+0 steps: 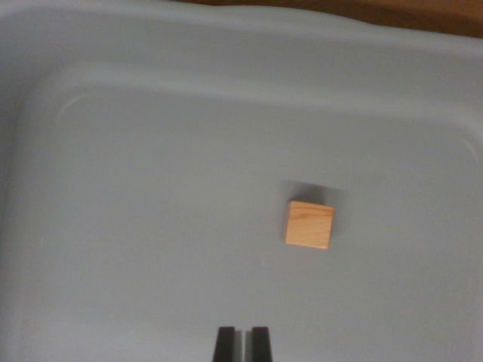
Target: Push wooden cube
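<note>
A small wooden cube (309, 225) rests on the floor of a grey plastic bin (136, 188), right of centre in the wrist view. My gripper (242, 343) shows at the bottom edge as two black fingertips with only a narrow slit between them, holding nothing. The cube lies above and to the wrist view's right of the fingertips, well apart from them.
The bin's raised walls curve along the top (241, 38) and the wrist view's left (15, 196). A strip of brown wooden surface (392, 11) shows beyond the top rim.
</note>
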Robot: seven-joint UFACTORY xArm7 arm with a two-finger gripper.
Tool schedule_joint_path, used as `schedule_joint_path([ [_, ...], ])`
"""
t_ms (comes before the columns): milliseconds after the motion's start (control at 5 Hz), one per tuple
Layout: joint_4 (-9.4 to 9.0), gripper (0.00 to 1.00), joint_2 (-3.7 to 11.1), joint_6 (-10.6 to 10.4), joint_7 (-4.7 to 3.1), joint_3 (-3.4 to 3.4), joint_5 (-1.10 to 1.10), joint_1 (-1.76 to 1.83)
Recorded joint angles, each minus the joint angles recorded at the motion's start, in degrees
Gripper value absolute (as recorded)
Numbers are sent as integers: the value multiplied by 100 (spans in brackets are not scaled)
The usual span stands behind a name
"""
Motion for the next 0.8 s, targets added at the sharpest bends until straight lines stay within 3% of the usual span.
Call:
schedule_joint_path([
  [600,-106,0,40,-137,-2,-14,-3,-11],
  [800,-231,0,88,-299,-3,-30,-7,-24],
])
